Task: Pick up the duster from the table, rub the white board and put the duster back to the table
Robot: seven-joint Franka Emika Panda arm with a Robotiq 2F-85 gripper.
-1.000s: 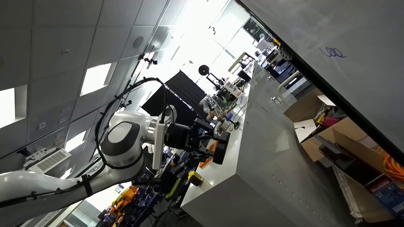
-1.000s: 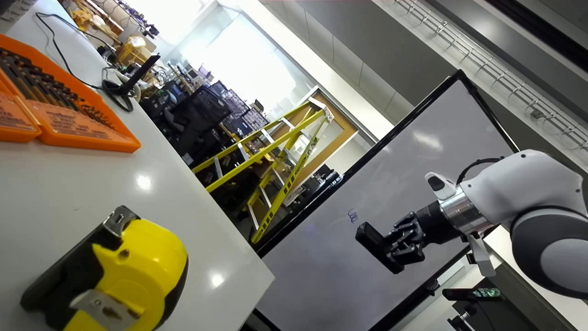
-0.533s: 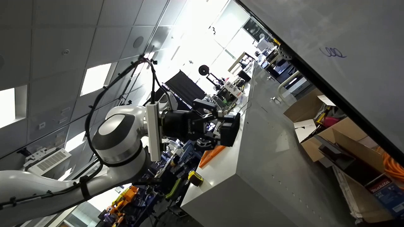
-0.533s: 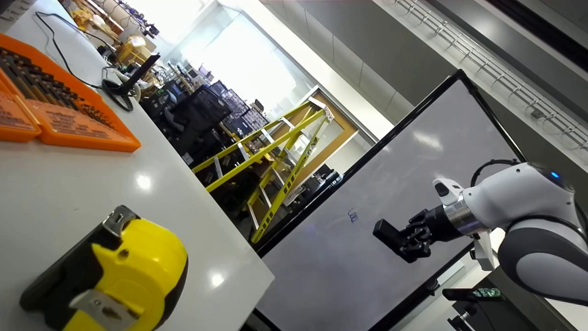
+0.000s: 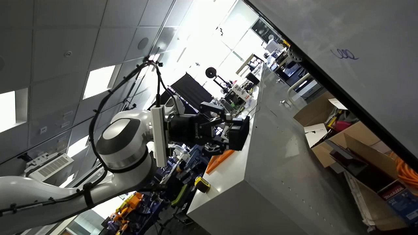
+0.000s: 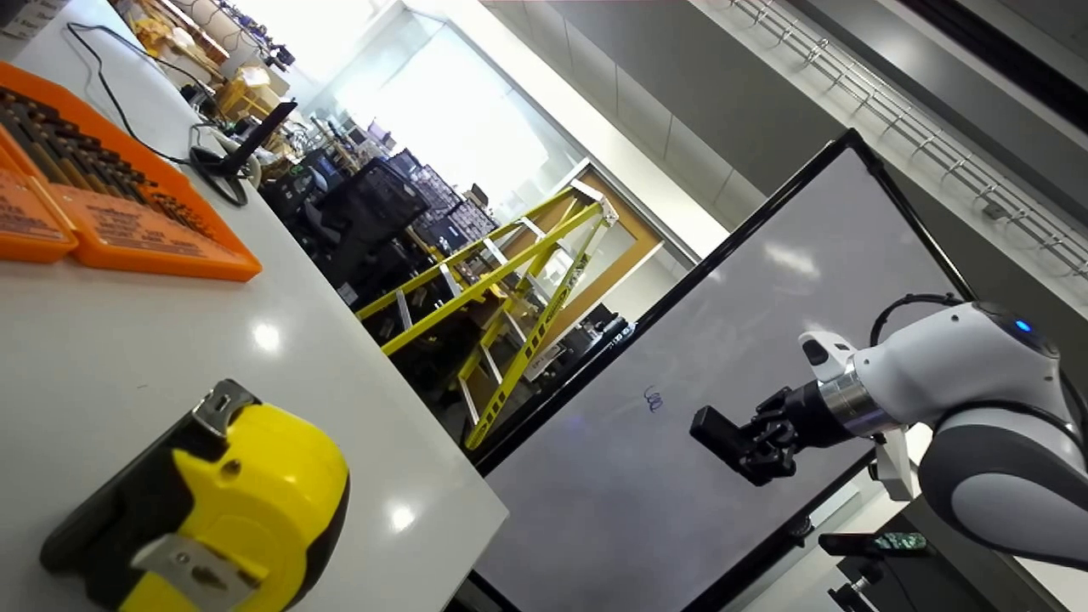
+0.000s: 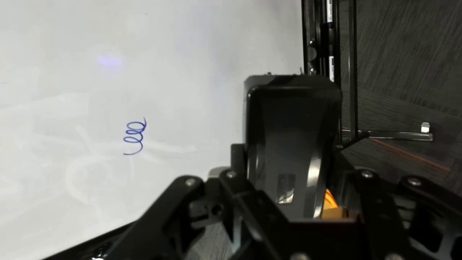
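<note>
The white board point(image 6: 680, 348) is a wide, smooth, black-edged panel of pale grey; on it one sees a small spiral point(image 7: 135, 132) of blue ink and some faint pale smears point(image 7: 169, 146). The worktop point(image 6: 340, 365) has a glossy white surface. Near its end edge rests a tape measure point(image 6: 221, 501) of shiny yellow and black plastic, and farther along lies an open orange case point(image 6: 161, 255) with rows of dark drill bits point(image 6: 68, 153). The duster point(image 7: 288, 130) looks like an oblong black block with rounded corners, its face shiny as polished plastic. It is in the air, apart from the white board and from the worktop, pinched between the jointed black fingers point(image 7: 238, 160) of the gripper point(image 5: 230, 132).
</note>
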